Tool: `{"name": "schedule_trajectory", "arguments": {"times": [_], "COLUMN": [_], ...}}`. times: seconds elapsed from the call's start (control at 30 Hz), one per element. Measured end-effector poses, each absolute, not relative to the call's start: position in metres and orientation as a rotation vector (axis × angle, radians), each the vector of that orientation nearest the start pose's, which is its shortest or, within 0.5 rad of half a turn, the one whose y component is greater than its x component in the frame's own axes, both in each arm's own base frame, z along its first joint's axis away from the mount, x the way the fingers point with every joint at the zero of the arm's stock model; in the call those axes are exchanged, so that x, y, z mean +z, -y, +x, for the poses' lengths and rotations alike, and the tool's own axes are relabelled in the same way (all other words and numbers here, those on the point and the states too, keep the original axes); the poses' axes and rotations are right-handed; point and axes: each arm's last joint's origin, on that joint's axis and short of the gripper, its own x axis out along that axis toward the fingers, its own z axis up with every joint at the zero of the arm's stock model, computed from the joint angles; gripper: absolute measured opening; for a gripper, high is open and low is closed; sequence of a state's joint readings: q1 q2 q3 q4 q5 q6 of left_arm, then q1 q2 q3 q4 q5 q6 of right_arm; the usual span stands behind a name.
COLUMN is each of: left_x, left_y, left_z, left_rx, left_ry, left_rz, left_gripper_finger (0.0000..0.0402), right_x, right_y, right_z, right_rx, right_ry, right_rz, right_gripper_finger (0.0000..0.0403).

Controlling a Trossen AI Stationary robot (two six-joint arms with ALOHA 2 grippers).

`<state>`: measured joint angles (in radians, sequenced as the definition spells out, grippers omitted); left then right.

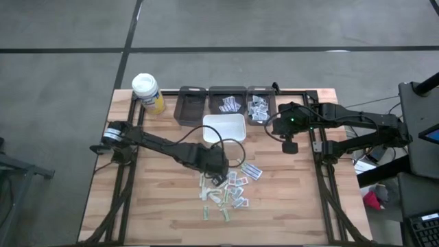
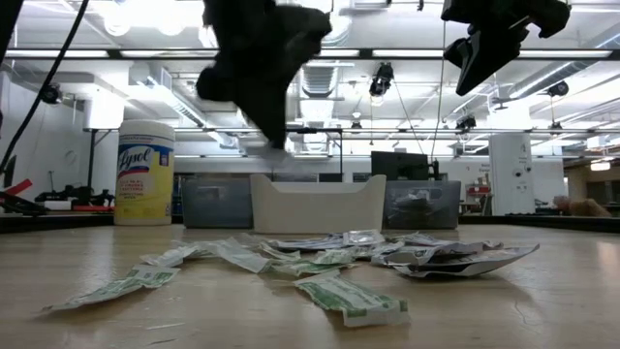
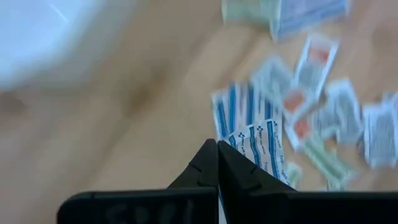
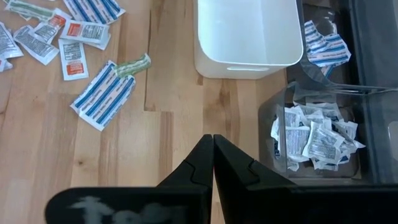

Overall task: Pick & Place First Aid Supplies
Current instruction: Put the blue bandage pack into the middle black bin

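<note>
The first aid supplies (image 1: 230, 191) lie in a loose pile of small flat packets on the wooden table, near its middle. My left gripper (image 1: 221, 177) hangs above the pile's left side, shut on one white packet with blue print (image 3: 261, 149). My right gripper (image 1: 289, 145) waits shut, holding nothing, high over the table beside the far right bins; its wrist view (image 4: 213, 140) looks down on the white tray, bins and loose packets. In the low view my left gripper (image 2: 276, 145) hangs well above the pile (image 2: 320, 257). My left gripper pinches the blue-printed packet by one edge (image 3: 235, 142) between its two fingertips. The fingers slant down from above. The packet sticks out to one side of the tips and is lifted clear of the pile and the table.
A white tray (image 1: 224, 128) stands just beyond the pile. Behind it are three dark bins (image 1: 192, 106); the middle bin (image 1: 229, 104) and right bin (image 1: 259, 108) hold packets. A white-capped yellow bottle (image 1: 147, 92) stands at the far left corner. Bare wood lies left and right of the pile.
</note>
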<state>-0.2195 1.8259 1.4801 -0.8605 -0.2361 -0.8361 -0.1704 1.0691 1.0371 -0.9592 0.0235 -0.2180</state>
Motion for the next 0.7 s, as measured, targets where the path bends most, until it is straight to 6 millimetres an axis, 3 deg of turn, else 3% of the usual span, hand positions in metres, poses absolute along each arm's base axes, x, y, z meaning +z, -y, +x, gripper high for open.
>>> {"name": "schedule_trajectory", "arguments": {"times": [0.2, 0.33, 0.53, 0.7], "left_x": [0.284, 0.303, 0.311, 0.314], "left_y": [0.063, 0.042, -0.009, -0.064], "left_z": [0.371, 0.376, 0.38, 0.386], "left_rx": [0.674, 0.759, 0.855, 0.846], "left_ry": [-0.884, -0.811, -0.803, -0.775], "left_rz": [-0.241, -0.15, -0.14, -0.163], "left_gripper_finger": [0.0, 0.0, 0.0, 0.0], "right_x": [0.303, 0.302, 0.303, 0.306], "right_y": [0.033, 0.033, 0.034, 0.034], "right_z": [0.19, 0.19, 0.191, 0.195], "right_rx": [-0.066, -0.066, -0.069, -0.072], "right_ry": [-1.013, -1.016, -0.994, -0.953], "right_rz": [-0.128, -0.128, -0.13, -0.141], "right_gripper_finger": [0.0008, 0.0008, 0.0008, 0.0008]}}
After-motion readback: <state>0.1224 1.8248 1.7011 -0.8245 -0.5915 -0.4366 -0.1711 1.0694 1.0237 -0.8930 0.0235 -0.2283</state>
